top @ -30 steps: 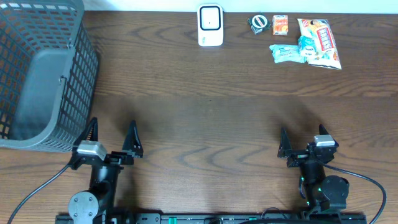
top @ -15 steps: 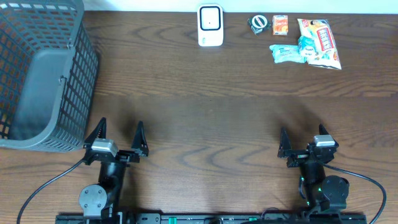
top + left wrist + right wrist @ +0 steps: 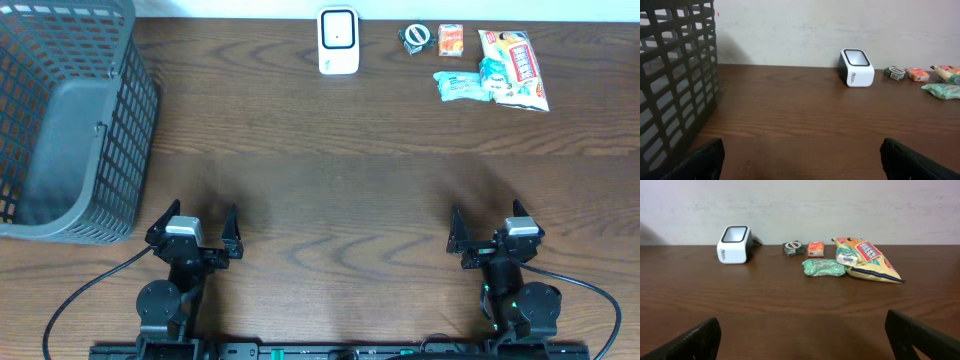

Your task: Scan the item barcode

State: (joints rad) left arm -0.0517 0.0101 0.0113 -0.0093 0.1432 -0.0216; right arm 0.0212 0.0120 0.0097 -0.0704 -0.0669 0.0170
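The left claw [image 3: 196, 224] and right claw [image 3: 487, 226] hang released and empty, well apart from the scanner [image 3: 338, 40]. Best to take one item right of the scanner, gripping clear of its barcode. Count: one scanner, one basket [image 3: 60, 130] to its left, and five items: dark roll [image 3: 415, 38], orange box [image 3: 451, 40], green packet [image 3: 460, 85], white-green packet [image 3: 493, 72], snack bag [image 3: 520, 70].

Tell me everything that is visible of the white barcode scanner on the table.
The barcode scanner is a small rounded white unit, seemingly plastic, with a dark back and a black-framed pale window on its slanted top. Grey lettering marks one side. It stands upright on the wooden table near its far edge, apart from the dark green box; nothing else touches it.
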